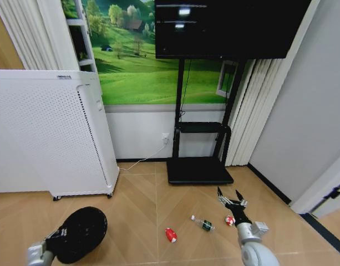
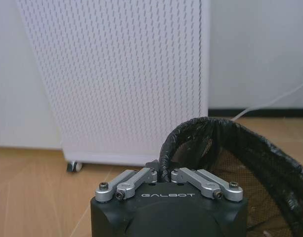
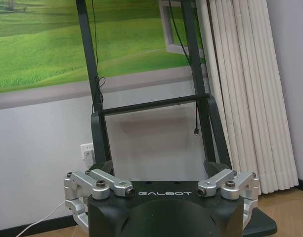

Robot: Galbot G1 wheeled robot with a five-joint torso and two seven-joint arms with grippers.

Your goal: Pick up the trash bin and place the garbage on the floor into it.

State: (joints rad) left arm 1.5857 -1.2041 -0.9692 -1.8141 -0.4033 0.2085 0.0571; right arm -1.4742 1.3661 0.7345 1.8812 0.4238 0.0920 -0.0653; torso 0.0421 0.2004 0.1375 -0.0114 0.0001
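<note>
The black mesh trash bin (image 1: 81,231) hangs tilted at the lower left, its rim pinched by my left gripper (image 1: 57,237). In the left wrist view the left gripper (image 2: 161,175) is shut on the bin's rim, and the bin's wall (image 2: 250,163) curves away beyond it. Three pieces of garbage lie on the wooden floor: a red piece (image 1: 170,234), a clear bottle with a green label (image 1: 203,224) and a red-and-white piece (image 1: 229,220). My right gripper (image 1: 231,199) hovers open just above and beyond the red-and-white piece. In the right wrist view the right gripper (image 3: 161,190) has its jaws spread wide with nothing between them.
A tall white perforated cabinet (image 1: 47,133) on casters stands at the left, just beyond the bin. A black TV stand (image 1: 200,169) with a flat base sits against the wall ahead. A white cable (image 1: 142,159) runs along the floor. Curtains (image 1: 253,111) hang at the right.
</note>
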